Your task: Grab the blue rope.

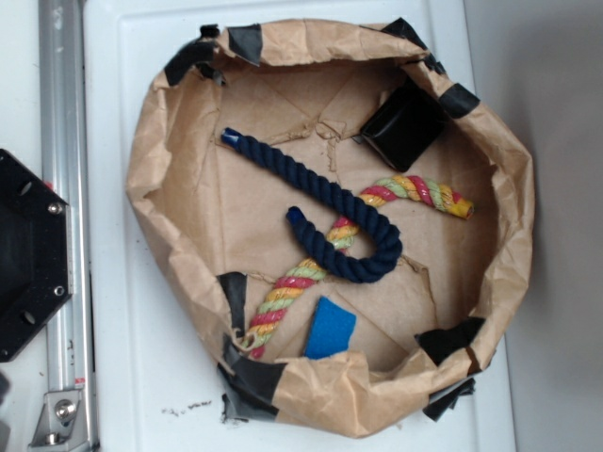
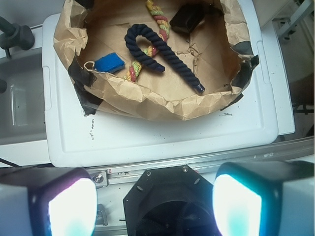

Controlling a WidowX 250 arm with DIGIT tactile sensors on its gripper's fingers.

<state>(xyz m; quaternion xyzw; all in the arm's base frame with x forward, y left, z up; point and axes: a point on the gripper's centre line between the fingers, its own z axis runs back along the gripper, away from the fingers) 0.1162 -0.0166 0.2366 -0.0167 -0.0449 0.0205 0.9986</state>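
The blue rope [image 1: 311,179] [image 2: 172,56] is a thick, twisted navy rope lying in a crumpled brown paper bowl [image 1: 330,405] [image 2: 162,105]. One end is hooked back into a J, and the hook crosses over a red-yellow-green striped rope [image 1: 424,191] [image 2: 157,14]. My gripper [image 2: 155,206] shows only in the wrist view. It is open, its glowing pads [image 2: 71,209] wide apart with nothing between them. It hangs well back from the bowl, over the black robot base [image 2: 172,201], far from the rope.
A small flat bright-blue rectangle [image 1: 330,328] [image 2: 109,63] and a black box [image 1: 405,124] [image 2: 187,18] also lie in the bowl. The bowl sits on a white plastic lid [image 1: 141,377] [image 2: 147,137]. An aluminium rail [image 1: 66,94] and the robot base [image 1: 28,254] border the lid.
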